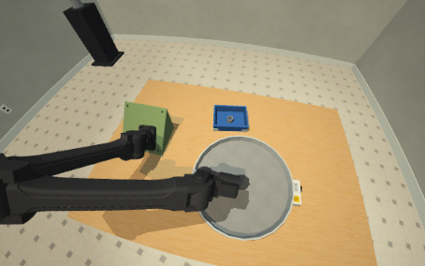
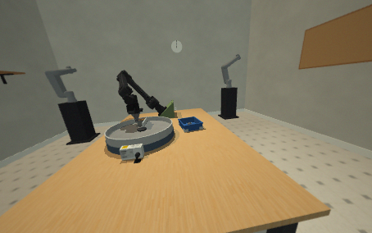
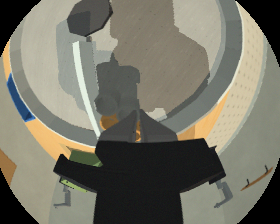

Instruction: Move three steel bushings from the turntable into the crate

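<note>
The grey round turntable (image 1: 269,192) (image 2: 143,140) (image 3: 46,85) stands in the middle of the wooden table. My gripper (image 1: 244,182) (image 2: 138,122) (image 3: 138,112) is low over the left half of the disc, with its fingers drawn together beside a small orange-brown bushing (image 3: 110,120). That bushing shows only in the wrist view, partly hidden by the fingertips. A dark lump (image 3: 88,17) (image 2: 142,128) lies on the disc beyond the gripper. The blue crate (image 1: 216,120) (image 2: 196,124) (image 3: 17,99) stands behind the turntable and holds one grey steel bushing (image 1: 229,118).
A green wedge-shaped block (image 1: 140,123) (image 2: 169,111) stands left of the crate, close to my arm's base. A white control box (image 1: 297,193) (image 2: 131,152) sits against the turntable's rim. Other robot arms on black pedestals stand on the floor beyond the table.
</note>
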Controlling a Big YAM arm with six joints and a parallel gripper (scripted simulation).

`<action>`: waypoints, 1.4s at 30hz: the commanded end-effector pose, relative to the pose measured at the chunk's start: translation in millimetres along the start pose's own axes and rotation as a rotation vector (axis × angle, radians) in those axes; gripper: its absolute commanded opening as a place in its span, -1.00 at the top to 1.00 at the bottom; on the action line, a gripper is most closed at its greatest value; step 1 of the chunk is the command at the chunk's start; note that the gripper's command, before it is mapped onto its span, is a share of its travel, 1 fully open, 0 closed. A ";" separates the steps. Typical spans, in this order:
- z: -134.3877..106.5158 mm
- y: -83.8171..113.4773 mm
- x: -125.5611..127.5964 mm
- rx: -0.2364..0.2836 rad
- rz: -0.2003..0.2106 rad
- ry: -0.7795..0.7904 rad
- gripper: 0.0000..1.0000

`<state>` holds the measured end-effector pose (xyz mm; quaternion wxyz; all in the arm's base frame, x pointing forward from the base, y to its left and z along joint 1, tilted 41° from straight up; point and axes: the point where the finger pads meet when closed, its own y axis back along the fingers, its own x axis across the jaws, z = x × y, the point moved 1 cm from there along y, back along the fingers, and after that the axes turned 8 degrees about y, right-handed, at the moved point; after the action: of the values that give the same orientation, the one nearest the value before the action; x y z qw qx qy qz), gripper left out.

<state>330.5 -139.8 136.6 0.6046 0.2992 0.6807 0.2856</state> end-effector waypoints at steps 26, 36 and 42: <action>14.1 76.2 -5.2 -0.040 0.004 -0.015 1.00; 0.0 68.0 -1.2 -0.001 0.005 -0.006 1.00; 0.2 68.0 -1.1 -0.002 0.005 -0.007 1.00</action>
<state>336.1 -96.1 186.2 0.6031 0.2975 0.6809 0.2899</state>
